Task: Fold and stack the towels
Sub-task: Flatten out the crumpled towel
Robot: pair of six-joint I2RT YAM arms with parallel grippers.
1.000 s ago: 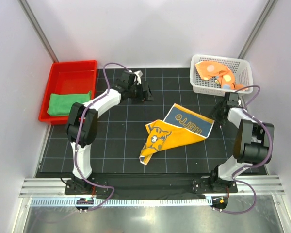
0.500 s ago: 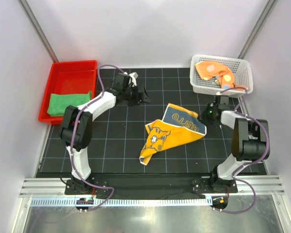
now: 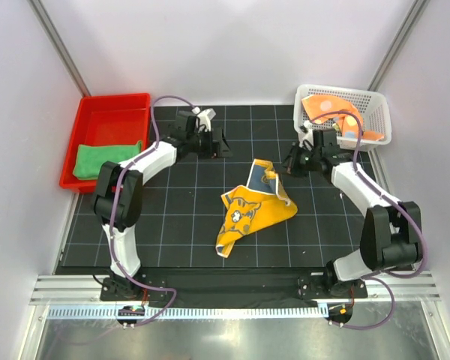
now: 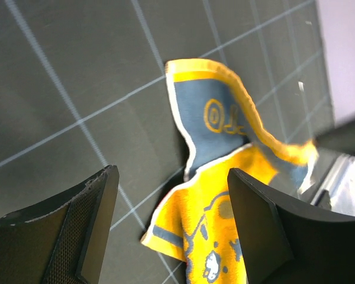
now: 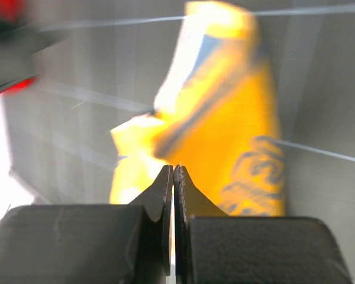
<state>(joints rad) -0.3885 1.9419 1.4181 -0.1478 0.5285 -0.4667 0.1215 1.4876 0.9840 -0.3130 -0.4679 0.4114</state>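
While your right gripper (image 5: 174, 171) is pinched shut on a lifted edge of the yellow-orange towel (image 3: 255, 210) at mid-mat (image 3: 172, 225), you look mid-fold: next carry that edge across, with the open, empty left gripper (image 4: 171, 173) pinning the cloth.

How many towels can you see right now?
3: green towel in the red tray, yellow towel on the mat, polka-dot towel in the white basket. More may hide beneath.
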